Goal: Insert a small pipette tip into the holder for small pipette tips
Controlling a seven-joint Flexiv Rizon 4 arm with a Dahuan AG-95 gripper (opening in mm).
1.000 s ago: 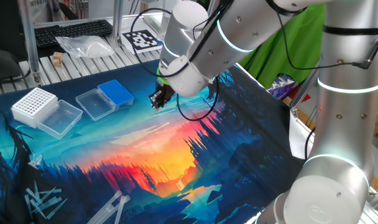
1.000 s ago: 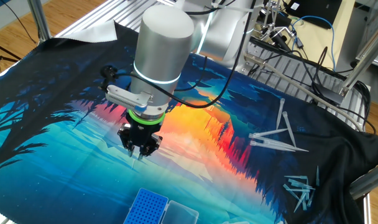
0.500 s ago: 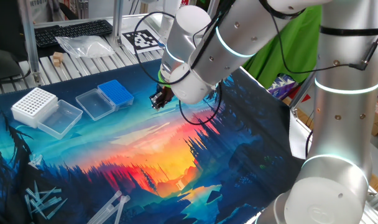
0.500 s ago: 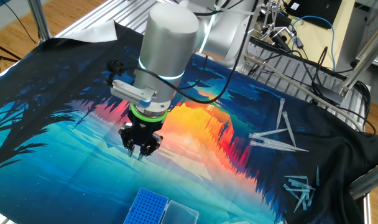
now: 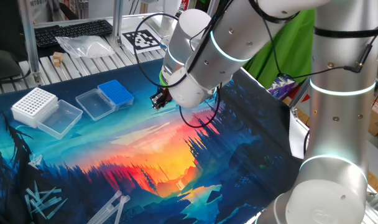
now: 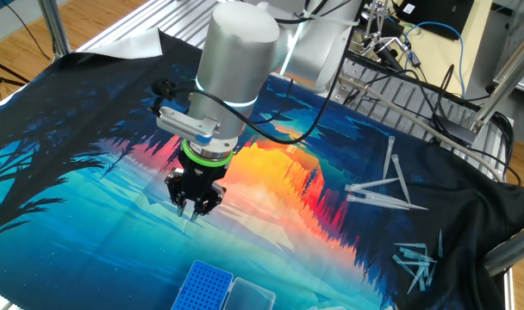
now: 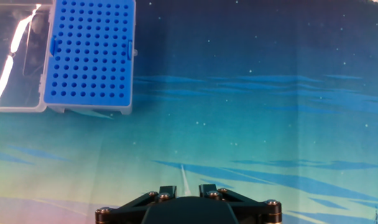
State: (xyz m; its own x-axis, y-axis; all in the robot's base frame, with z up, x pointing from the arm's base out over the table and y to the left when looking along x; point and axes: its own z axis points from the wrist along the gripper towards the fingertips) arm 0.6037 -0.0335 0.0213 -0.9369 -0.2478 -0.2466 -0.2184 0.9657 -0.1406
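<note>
The holder for small pipette tips (image 5: 116,93) is a small blue rack with a fine grid of holes, its clear lid (image 5: 92,102) folded open beside it. It also shows at the bottom edge of the other fixed view (image 6: 206,288) and at the upper left of the hand view (image 7: 89,56). My gripper (image 5: 156,101) hangs above the mat, a short way to the right of the holder, pointing down (image 6: 193,207). A thin pale small pipette tip (image 7: 184,177) sticks out between the nearly closed fingers (image 7: 184,190), its point above the mat (image 6: 193,218).
A larger white rack (image 5: 33,104) with its own clear lid (image 5: 59,118) stands left of the blue one. Loose small tips (image 5: 43,199) and larger tips (image 5: 114,208) lie at the mat's near end (image 6: 417,258). A keyboard and a plastic bag (image 5: 83,45) lie behind.
The arm's upper links have swung slightly, while the gripper with the tip has stayed in almost the same place above the mat.
</note>
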